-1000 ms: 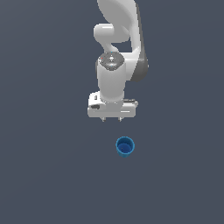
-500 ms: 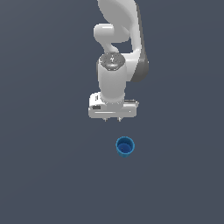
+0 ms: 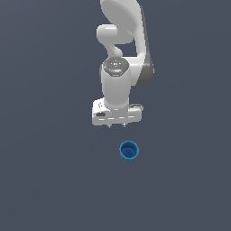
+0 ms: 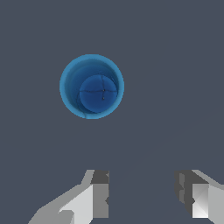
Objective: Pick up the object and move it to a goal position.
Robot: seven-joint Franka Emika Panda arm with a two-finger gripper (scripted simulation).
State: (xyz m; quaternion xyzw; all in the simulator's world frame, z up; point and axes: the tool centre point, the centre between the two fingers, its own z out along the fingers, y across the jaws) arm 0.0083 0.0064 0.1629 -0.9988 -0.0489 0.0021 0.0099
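Note:
A small blue cup [image 3: 129, 151] stands upright on the dark grey floor, mouth up, its darker blue inside showing. In the wrist view the cup [image 4: 92, 86] is seen straight from above. My white gripper [image 3: 117, 126] hangs above the floor, behind the cup and a little to the exterior view's left of it, not touching it. Its two fingers [image 4: 97, 197] are apart with an empty gap between them, so the gripper [image 4: 143, 192] is open and holds nothing.
The flat dark grey floor [image 3: 49, 180] spreads all around the cup. The white arm [image 3: 122, 54] rises behind the gripper. No other objects show.
The arm's wrist has moved slightly toward the cup between the earlier frames and now. The cup has not moved. The gripper stays open.

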